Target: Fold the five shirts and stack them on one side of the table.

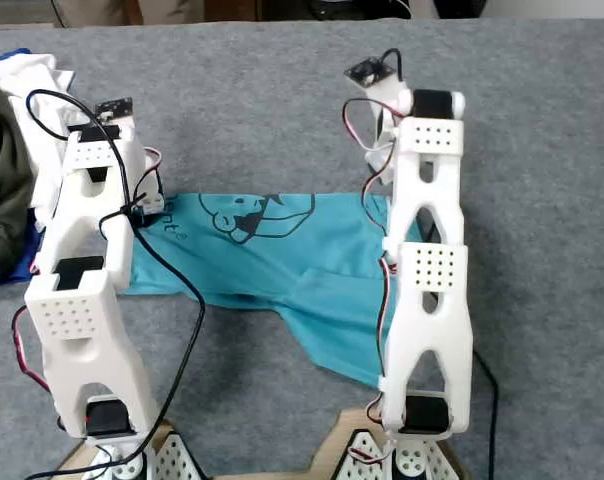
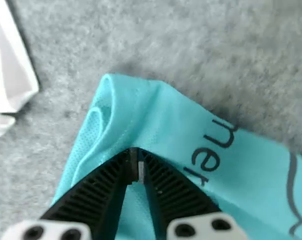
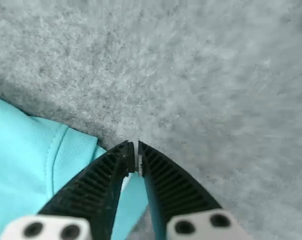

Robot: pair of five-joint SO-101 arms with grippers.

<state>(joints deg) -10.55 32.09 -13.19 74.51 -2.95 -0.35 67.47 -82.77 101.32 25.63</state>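
I see a teal shirt (image 1: 282, 260) with a dark printed drawing lying crumpled across the middle of the desk (image 1: 542, 150), its far edge pulled straight and one loose corner trailing toward the near side. At the desk's left edge, a white shirt (image 1: 27, 75), a dark olive shirt (image 1: 2, 190) and a blue one (image 1: 22, 262) lie heaped together.

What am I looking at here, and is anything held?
Two white robots, a left arm and a right arm, stand at a grey table. One picture looks down from above; the other two come from a camera on each wrist. A teal shirt lies between the arms, a pile of other shirts at the table's edge beside the left arm. The left end effector is shut on one edge of the teal shirt; the right end effector is shut and empty beside the opposite edge.
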